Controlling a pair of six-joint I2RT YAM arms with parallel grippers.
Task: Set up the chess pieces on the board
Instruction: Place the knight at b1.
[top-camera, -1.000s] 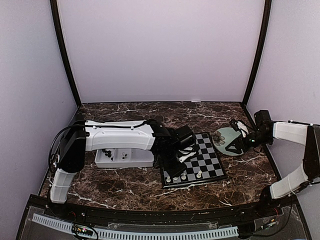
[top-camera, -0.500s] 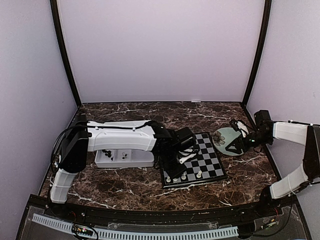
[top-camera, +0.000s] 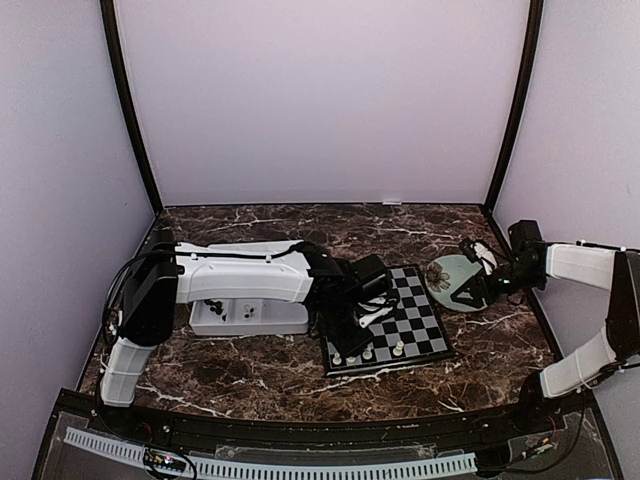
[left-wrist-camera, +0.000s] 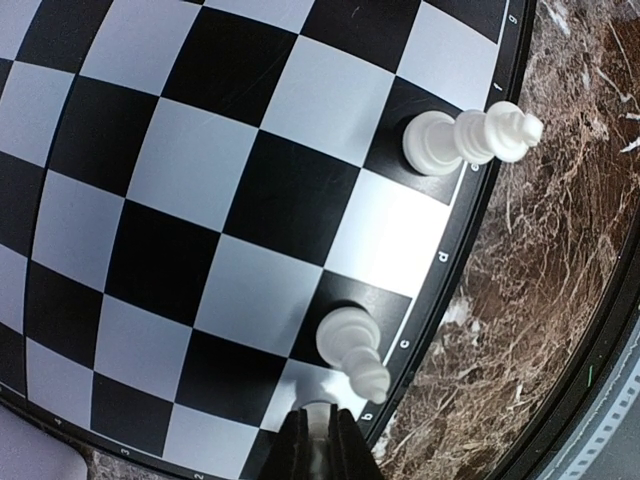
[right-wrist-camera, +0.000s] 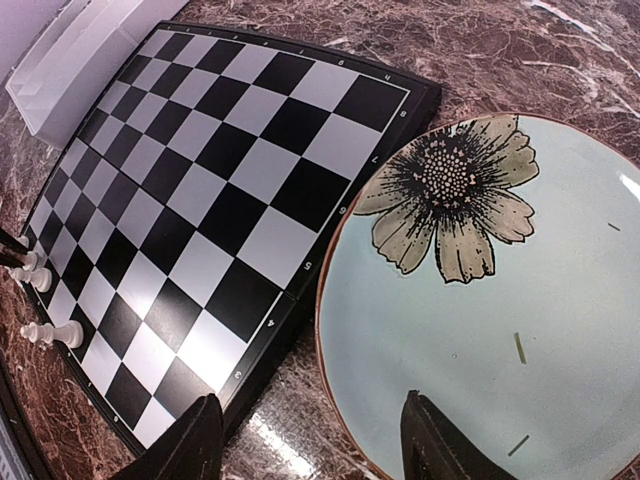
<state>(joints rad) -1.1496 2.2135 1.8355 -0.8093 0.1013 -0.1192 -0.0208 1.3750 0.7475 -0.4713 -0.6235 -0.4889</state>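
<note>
Black bits (top-camera: 215, 308) in the white tray (top-camera: 232, 322) at left are too small to count. The left gripper (left-wrist-camera: 320, 432) is nearly closed above one white chess piece (left-wrist-camera: 318, 410), mostly hidden behind its fingers, at the board's (top-camera: 425, 325) near edge; two more white pieces (left-wrist-camera: 465, 140) stand along that row. Over one green flowered plate (right-wrist-camera: 560, 330) the right gripper (right-wrist-camera: 310, 440) hangs spread wide. Dark marble table (top-camera: 250, 370), lilac walls (top-camera: 320, 100)

High rear overview; close wrist views, board (top-camera: 428, 322) in all
</note>
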